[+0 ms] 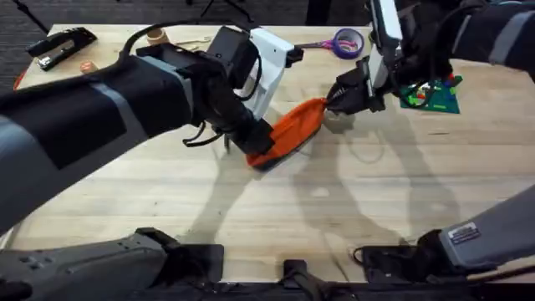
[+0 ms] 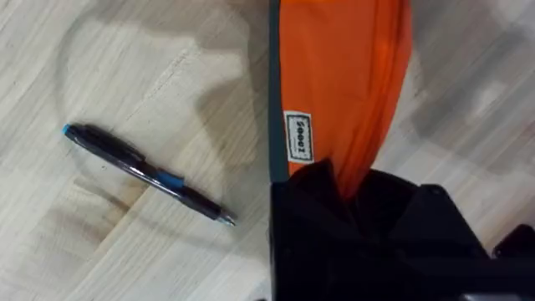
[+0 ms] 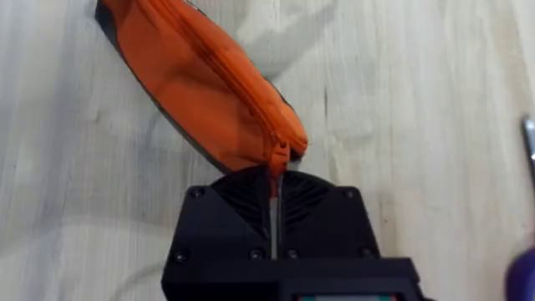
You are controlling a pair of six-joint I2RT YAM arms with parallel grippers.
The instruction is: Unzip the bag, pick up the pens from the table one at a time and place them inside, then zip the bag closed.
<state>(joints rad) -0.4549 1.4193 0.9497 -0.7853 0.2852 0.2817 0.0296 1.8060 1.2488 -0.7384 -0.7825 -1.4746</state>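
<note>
Currently: bag (image 1: 292, 132) soft, light, collapses w/o anchoring.
Left pincer (image 2: 334, 180) clamps bag end; right pincer (image 3: 274, 180) closed on zip pull (image 3: 276, 159). Pull along zip.

Brightness: even, fairly bright light on the pale surface (image 1: 276, 217).
Source: overhead, judging by shadows falling under the arms.
Shadows: soft grey patches at centre and right of centre in the overhead view; a faint curved shadow at upper left of the left wrist view.
Blur: the left arm (image 1: 92, 109) looms large and soft-edged at left.
Focus: the bag (image 2: 343, 75) and pen (image 2: 146, 171) are slightly soft.
</note>
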